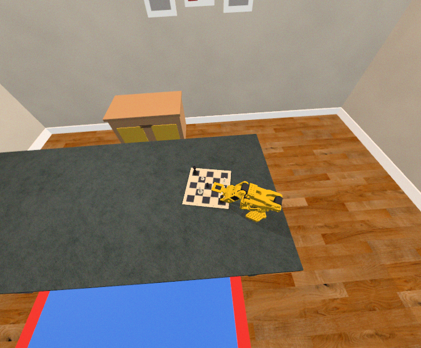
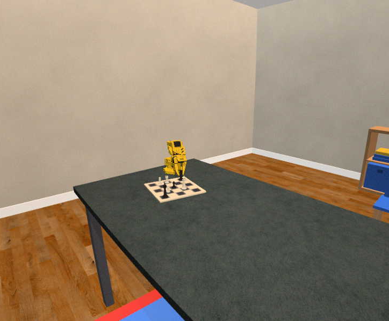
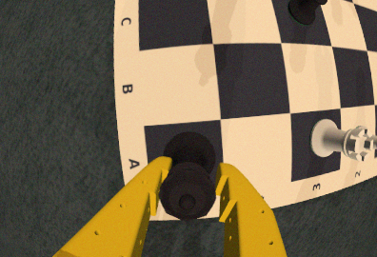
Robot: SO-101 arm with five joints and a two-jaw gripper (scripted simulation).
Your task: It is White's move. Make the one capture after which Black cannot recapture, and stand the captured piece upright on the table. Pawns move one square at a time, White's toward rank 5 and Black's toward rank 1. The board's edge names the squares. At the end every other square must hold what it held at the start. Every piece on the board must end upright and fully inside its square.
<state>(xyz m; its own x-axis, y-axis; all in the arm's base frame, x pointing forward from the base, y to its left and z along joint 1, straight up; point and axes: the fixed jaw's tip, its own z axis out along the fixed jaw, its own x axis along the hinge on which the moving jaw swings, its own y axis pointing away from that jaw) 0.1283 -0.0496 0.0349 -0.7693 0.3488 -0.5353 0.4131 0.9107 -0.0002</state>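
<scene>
My gripper (image 1: 221,198) (image 2: 181,174) (image 3: 194,165) is open around the black round-headed piece (image 2: 180,177) (image 3: 188,187) on A5. A narrow gap shows beside its head. The piece stands upright. A white rook (image 2: 166,179) (image 3: 326,137) stands on A3. A black pawn (image 1: 207,185) (image 2: 173,185) (image 3: 303,10) stands on C3. A tall white piece (image 1: 200,191) (image 2: 184,184) stands on D4, with only its base in the wrist view. A white pawn (image 1: 202,178) (image 2: 168,190) stands on D2. A tall black piece (image 1: 194,170) (image 2: 164,191) stands on E1.
The chessboard (image 1: 185,202) (image 2: 201,190) (image 3: 125,59) lies on the dark table (image 1: 91,224) (image 2: 257,241). A small white pawn (image 2: 159,181) stands on A2, beyond the rook. The arm reaches in over the board's A side.
</scene>
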